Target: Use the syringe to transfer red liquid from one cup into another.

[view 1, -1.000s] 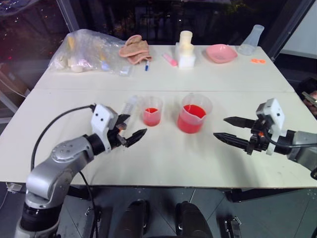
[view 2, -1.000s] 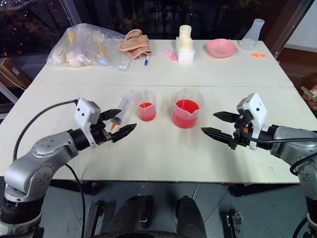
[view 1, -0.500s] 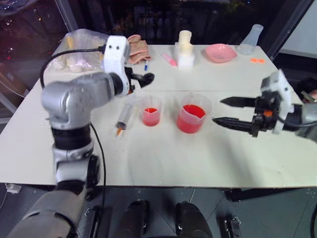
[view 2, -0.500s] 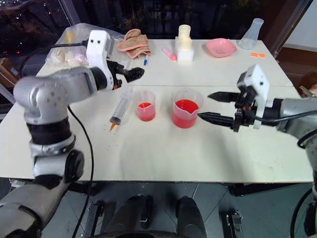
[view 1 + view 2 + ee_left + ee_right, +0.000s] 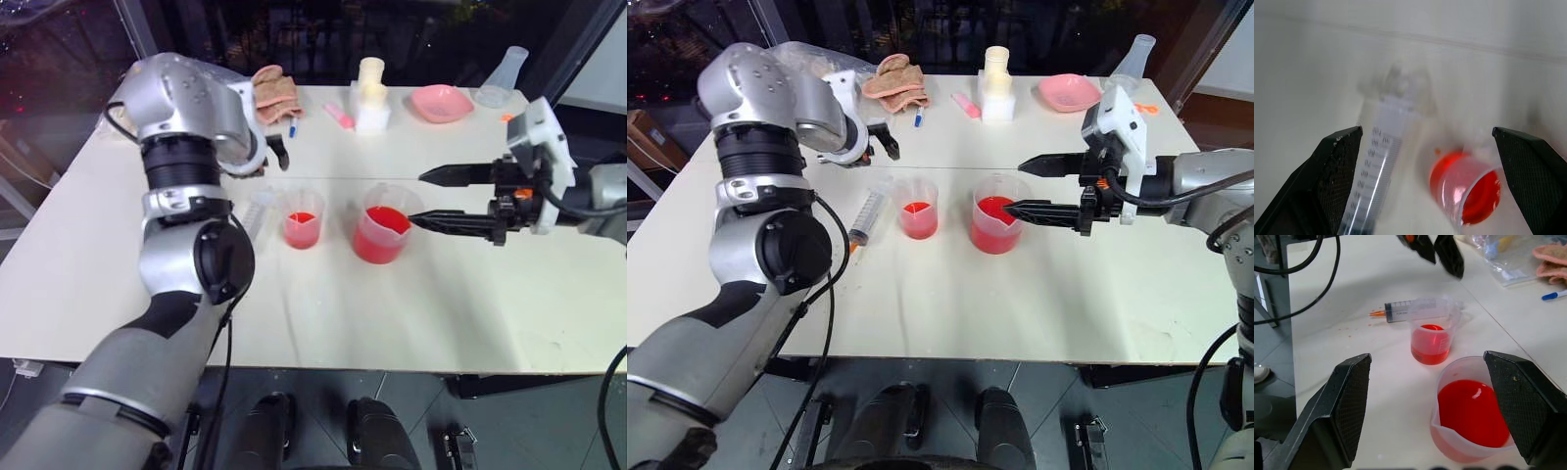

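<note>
Right wrist view shows the syringe's (image 5: 1415,309) orange tip – left wrist view doesn't

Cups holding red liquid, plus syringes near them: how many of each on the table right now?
Cups with red liquid: 2, the larger beaker and the smaller cup.
Syringes: 1, the syringe lying flat on the table beside the smaller cup.
Total: 3.
</note>
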